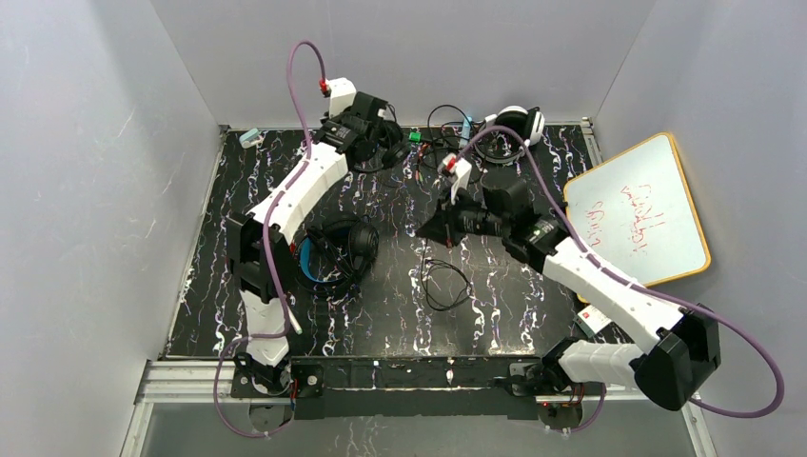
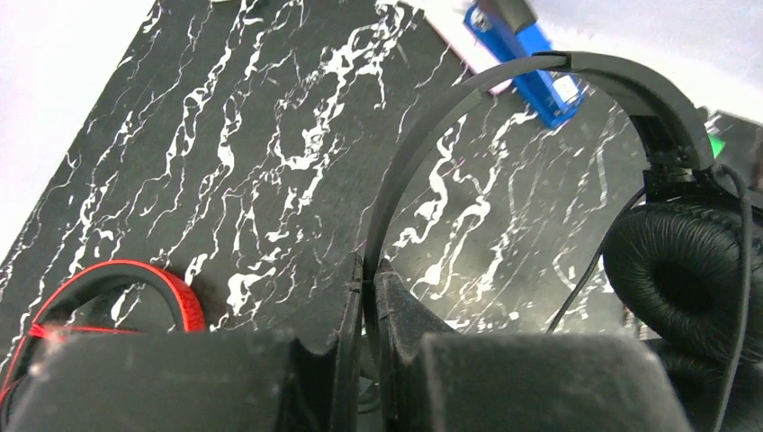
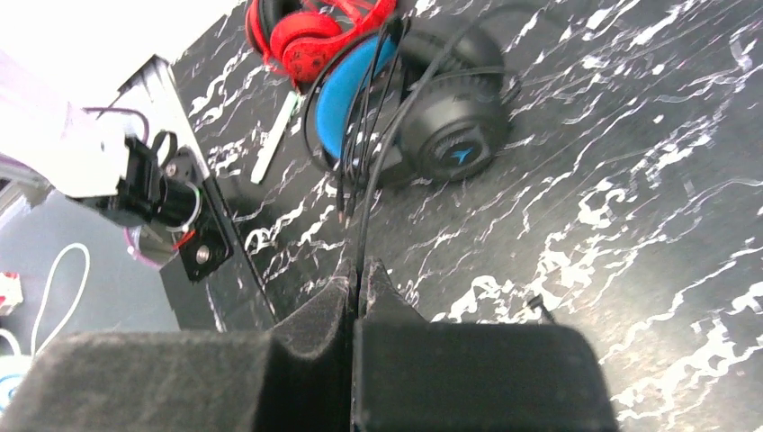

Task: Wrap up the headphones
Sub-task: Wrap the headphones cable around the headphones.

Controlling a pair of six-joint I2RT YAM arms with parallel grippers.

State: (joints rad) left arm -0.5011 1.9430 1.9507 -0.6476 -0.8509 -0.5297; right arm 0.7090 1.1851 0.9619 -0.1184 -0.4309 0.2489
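Note:
My left gripper [image 2: 369, 274] is shut on the thin headband [image 2: 468, 99] of the all-black headphones, whose ear cushion [image 2: 684, 270] hangs at the right. From above, this gripper [image 1: 373, 141] is at the far middle of the table. My right gripper [image 3: 358, 270] is shut on a thin black cable [image 3: 373, 193] that runs across the black pair with the blue headband [image 3: 445, 135]. From above, it [image 1: 426, 231] hovers mid-table, right of that pair [image 1: 338, 249]. The glossy red pair [image 3: 306, 31] lies beyond it. Its red band [image 2: 135, 279] shows by my left fingers.
A white-and-black headset [image 1: 519, 124] and tangled wires lie at the far edge. A loose cable loop [image 1: 442, 281] rests mid-table. A whiteboard [image 1: 638, 214] leans off the right side. A blue object [image 2: 531, 63] and a green part [image 1: 416, 136] sit near the back.

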